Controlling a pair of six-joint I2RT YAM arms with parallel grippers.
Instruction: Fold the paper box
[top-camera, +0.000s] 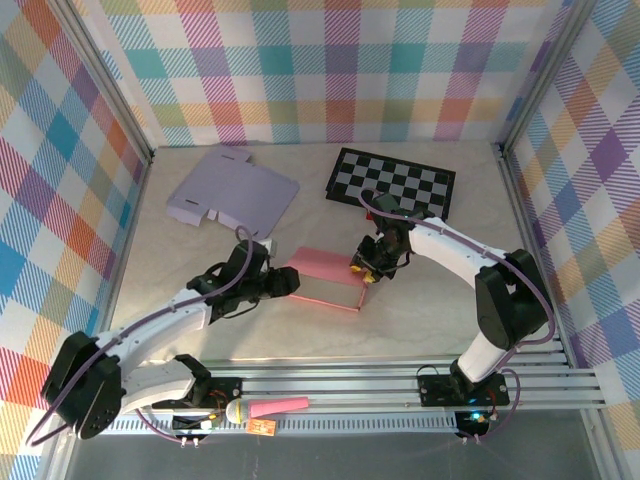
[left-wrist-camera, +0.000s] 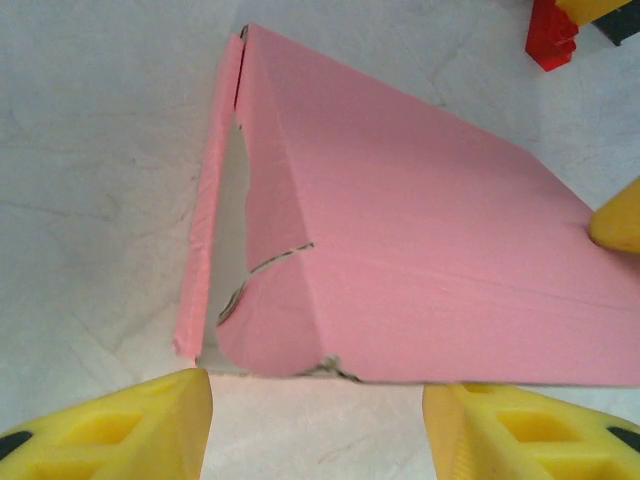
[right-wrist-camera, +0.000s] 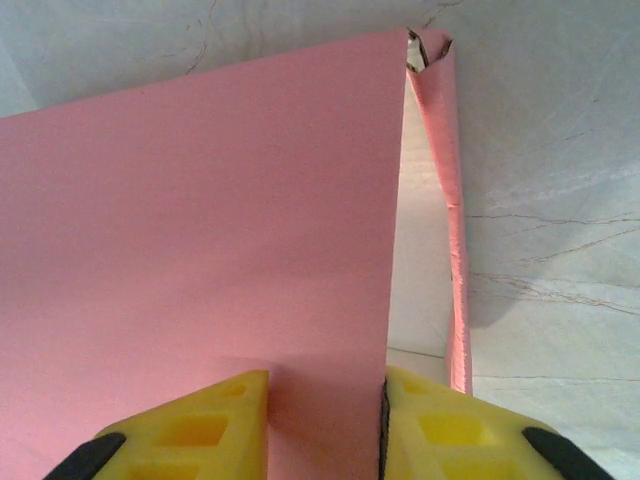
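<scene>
The pink paper box (top-camera: 322, 281) lies half-raised mid-bench (top-camera: 330, 335) between the arms. The right gripper (right-wrist-camera: 325, 410) has its jaws pinched on the top panel's edge and should anchor it firmly. The left gripper (left-wrist-camera: 318, 405), jaws apart and empty at the loose end flap, should press along the crease.
</scene>
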